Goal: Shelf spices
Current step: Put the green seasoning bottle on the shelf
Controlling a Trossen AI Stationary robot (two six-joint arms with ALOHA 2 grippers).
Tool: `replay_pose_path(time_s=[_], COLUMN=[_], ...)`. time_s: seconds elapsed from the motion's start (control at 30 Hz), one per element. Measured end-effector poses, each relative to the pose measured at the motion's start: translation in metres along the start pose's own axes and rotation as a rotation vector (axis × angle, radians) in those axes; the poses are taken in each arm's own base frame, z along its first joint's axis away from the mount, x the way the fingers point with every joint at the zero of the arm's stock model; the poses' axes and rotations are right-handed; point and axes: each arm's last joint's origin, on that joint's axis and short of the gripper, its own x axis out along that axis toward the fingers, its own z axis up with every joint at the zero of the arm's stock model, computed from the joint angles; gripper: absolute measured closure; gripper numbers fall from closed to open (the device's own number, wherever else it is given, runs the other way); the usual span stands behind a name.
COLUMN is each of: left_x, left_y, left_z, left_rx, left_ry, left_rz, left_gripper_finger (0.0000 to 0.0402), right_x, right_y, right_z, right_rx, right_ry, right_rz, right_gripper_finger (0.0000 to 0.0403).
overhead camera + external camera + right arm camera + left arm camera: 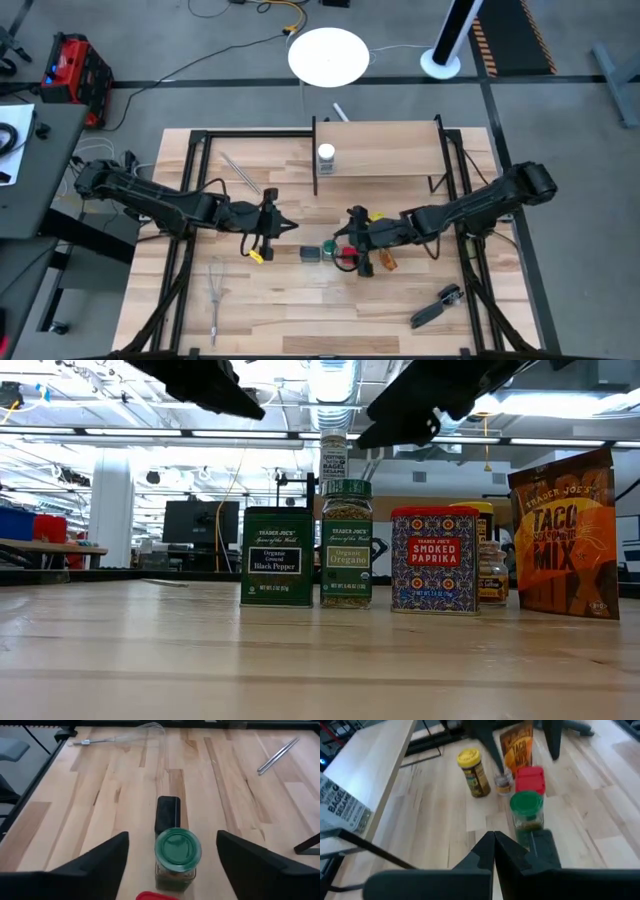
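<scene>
The green-capped oregano jar (177,852) stands upright on the tabletop (300,310), below and ahead of the right gripper's (172,857) two fingers (95,860). Those fingers are spread wide, still above the jar, and neither touches it, so the jar is standing free. In the high view that gripper (352,232) hangs over the cluster of spices at the middle of the tabletop.

Just past the jar, on its left side in the overhead view, sits the dark square black pepper tin (167,813), close beside it. On the jar's other side is the red smoked paprika tin (435,560), then a small jar (503,782) and the yellow-capped jar (473,772), with the orange taco mix pouch (563,535) at the right end of the row in the low view.

One white-capped jar (326,157) is already up on the shelf (400,150), near its left post, at the far side of the tabletop.

The left gripper (290,228) hovers left of the cluster with its fingers (485,855) clenched together, holding nothing, tips pointed toward the green jar.

Further out: a wire whisk (216,300) near the left front, metal tongs (240,172) at the far left, and a black-handled tool (437,306) at the near right.
</scene>
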Motion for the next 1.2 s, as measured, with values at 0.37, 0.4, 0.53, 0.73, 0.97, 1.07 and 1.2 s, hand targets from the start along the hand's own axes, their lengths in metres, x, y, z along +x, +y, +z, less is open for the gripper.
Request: replay_pose_path(time_s=[0.37, 0.4, 0.53, 0.73, 0.97, 1.07, 1.2], left_x=[0.0, 0.0, 0.0, 0.0, 0.0, 0.0, 0.0], left_y=[0.0, 0.0, 0.0, 0.0, 0.0, 0.0, 0.0], left_z=[0.0, 0.0, 0.0, 0.0, 0.0, 0.0, 0.0], left_rx=[-0.014, -0.014, -0.014, -0.014, -0.014, -0.014, -0.014], left_ry=[0.003, 0.004, 0.004, 0.004, 0.004, 0.003, 0.003], left_rz=[-0.002, -0.002, -0.002, -0.002, -0.002, -0.002, -0.002], left_gripper_finger=[0.0401, 0.0402, 0.0401, 0.0401, 0.0401, 0.0402, 0.0402], right_x=[0.039, 0.041, 0.042, 0.042, 0.042, 0.046, 0.056], right_y=[0.001, 0.001, -0.003, -0.006, -0.006, -0.006, -0.006], right_z=[-0.008, -0.007, -0.002, -0.003, -0.004, -0.007, -0.016], right_rx=[-0.018, -0.018, -0.018, -0.015, -0.001, 0.001, -0.002], right_ry=[0.124, 0.132, 0.151, 0.175, 0.183, 0.19, 0.216], right_rz=[-0.03, -0.033, -0.045, -0.053, -0.054, -0.057, -0.057], right_gripper_finger=[0.0073, 0.0073, 0.0073, 0.0074, 0.0074, 0.0074, 0.0074])
